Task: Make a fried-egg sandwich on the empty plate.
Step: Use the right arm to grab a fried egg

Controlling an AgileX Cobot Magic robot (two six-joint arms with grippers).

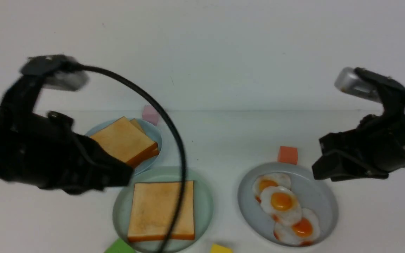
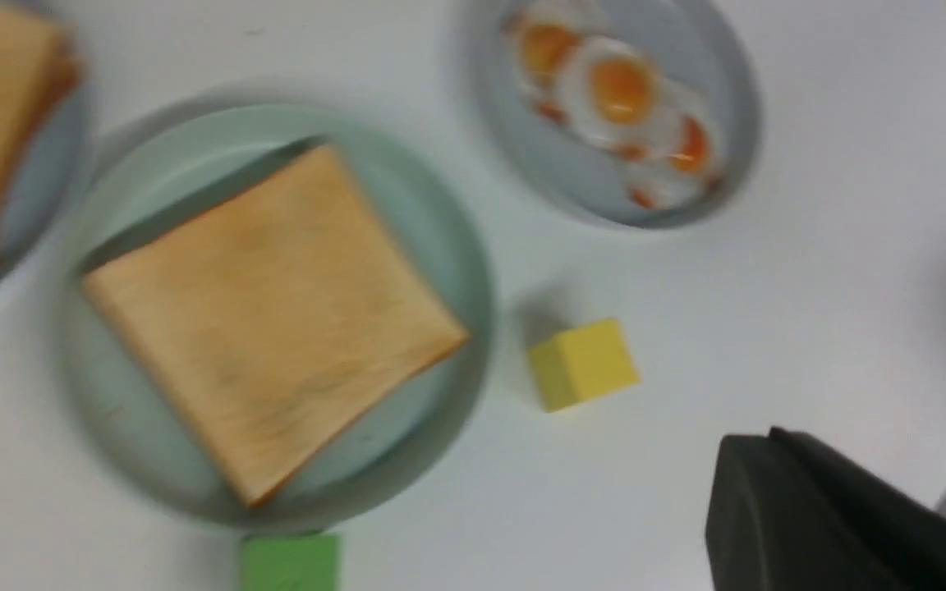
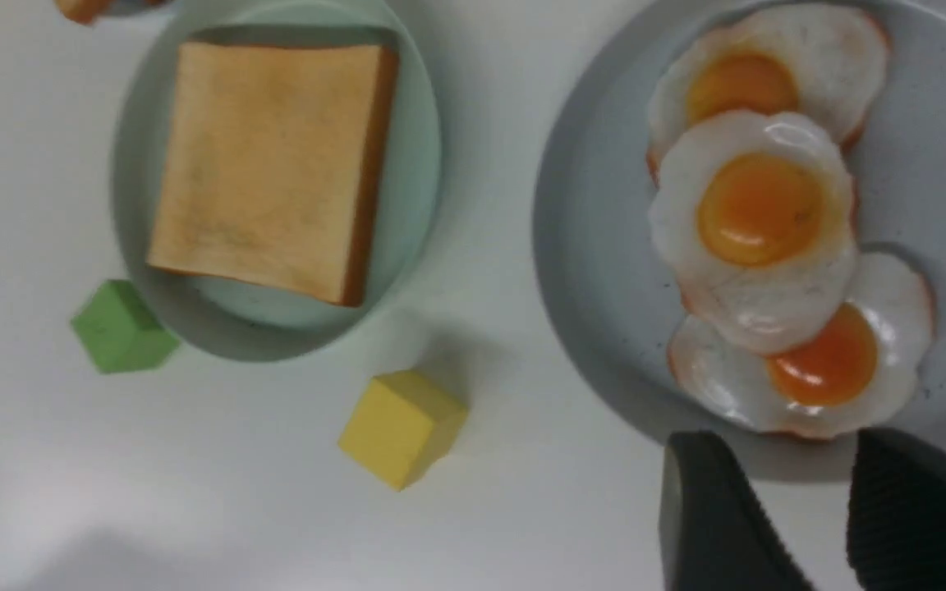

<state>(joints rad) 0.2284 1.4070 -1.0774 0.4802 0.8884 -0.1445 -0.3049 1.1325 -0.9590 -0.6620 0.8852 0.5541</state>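
One toast slice [image 1: 153,211] lay flat on the mint-green plate [image 1: 204,205] near the worktop's [image 1: 223,147] front edge, as the bottom layer. The left tool [image 1: 118,175] was shut and empty. The right tool [image 3: 797,460], partly open and empty, hung by the fried eggs [image 1: 281,201], probably to take one. The worktop was white and the wall [image 1: 202,52] plain.
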